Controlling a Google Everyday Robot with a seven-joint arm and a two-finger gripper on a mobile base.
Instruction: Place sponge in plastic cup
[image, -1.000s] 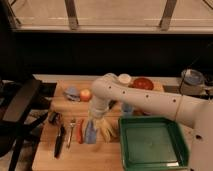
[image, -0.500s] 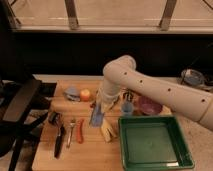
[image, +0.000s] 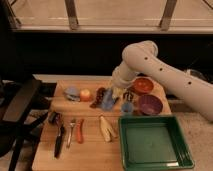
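The gripper is now over the far half of the tabletop, a little right of the middle. Its fingers are closed narrow on the top edge of the sponge. The sponge hangs down from them, tilted, and I judge it is clear of the wood, with its lower edge well above it.

The position of the sponge has changed. About 0.5 s ago it was lower and nearer to the middle of the tabletop, above the yellow peeled piece. Now it has gone up and toward the right edge. So the pick seems done and the carry has started.

The plastic cup stands just beside the sponge, on the side of the right edge. It is just behind the far rim of the green tray, which fills the near right corner. The purple bowl is almost touching the cup on its other side, and the red bowl is near the far right corner.

What remains is 1 short move to the right, and then the release. The cup is narrow and the sponge is wide and soft, so it may catch on the rim or push the cup against the purple bowl.
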